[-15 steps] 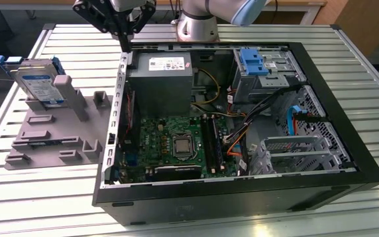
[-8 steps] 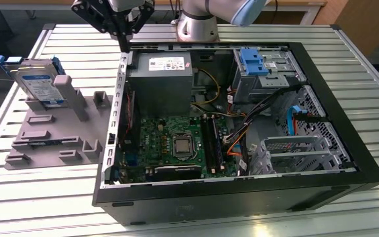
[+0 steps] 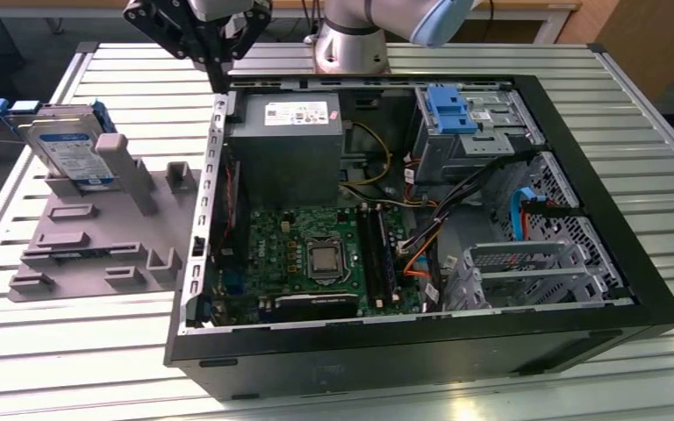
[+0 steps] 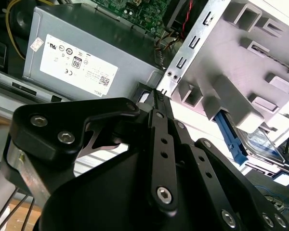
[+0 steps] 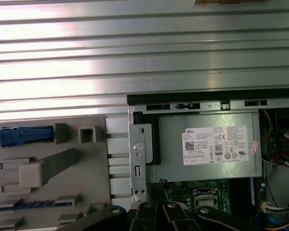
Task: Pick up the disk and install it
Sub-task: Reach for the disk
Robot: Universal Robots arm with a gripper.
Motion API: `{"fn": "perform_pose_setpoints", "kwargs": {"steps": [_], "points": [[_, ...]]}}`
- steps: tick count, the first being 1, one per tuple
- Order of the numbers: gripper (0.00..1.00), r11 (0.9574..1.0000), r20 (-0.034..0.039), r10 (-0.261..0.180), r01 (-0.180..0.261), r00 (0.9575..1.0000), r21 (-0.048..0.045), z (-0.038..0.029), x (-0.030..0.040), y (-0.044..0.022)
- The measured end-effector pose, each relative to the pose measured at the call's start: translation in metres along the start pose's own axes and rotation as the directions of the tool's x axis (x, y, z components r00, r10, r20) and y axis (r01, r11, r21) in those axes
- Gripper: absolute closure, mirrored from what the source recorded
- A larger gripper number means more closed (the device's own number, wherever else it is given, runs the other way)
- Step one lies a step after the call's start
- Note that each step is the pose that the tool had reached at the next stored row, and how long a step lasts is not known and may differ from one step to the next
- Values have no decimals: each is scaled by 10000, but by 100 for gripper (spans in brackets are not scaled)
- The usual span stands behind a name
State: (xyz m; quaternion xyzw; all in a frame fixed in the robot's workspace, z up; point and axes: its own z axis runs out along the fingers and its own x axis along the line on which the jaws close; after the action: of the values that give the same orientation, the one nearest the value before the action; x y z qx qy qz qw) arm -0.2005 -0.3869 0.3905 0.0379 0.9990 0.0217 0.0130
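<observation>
Off to one side of the gripper [image 4: 157, 96], the disk [image 4: 260, 142] is beside the grey holder post [image 4: 231, 103], and the first wrist view's edge cuts it off.

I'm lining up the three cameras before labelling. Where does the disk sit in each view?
Exterior view: the disk leans in the grey fixture at the exterior view's left, outside the computer case.
Second wrist view: its silver face and blue carrier show past the fixture's grey post.
First wrist view: edge-on, a blue strip at the fixture's corner.
Shared landmark: the grey power supply with its white sticker.
</observation>
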Motion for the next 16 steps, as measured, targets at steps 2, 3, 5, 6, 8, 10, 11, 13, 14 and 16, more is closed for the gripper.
{"fn": "perform_pose_setpoints", "kwargs": {"steps": [2,3,5,6,8,10,11,13,14,16], "points": [[89,10000,0,0,0,10000,-1,1,6,-1],[89,10000,1,0,0,10000,-1,2,9,-1],[89,10000,1,0,0,10000,-1,2,14,-1],[89,10000,0,0,0,10000,0,3,17,-1],[89,10000,1,1,-1,10000,-1,4,23,-2],[89,10000,0,0,0,10000,0,5,29,-3],[89,10000,0,0,0,10000,-1,5,33,-3],[89,10000,0,0,0,10000,0,6,42,-4],[89,10000,0,0,0,10000,0,7,46,-4],[89,10000,0,0,0,10000,-1,8,55,-4]]}}
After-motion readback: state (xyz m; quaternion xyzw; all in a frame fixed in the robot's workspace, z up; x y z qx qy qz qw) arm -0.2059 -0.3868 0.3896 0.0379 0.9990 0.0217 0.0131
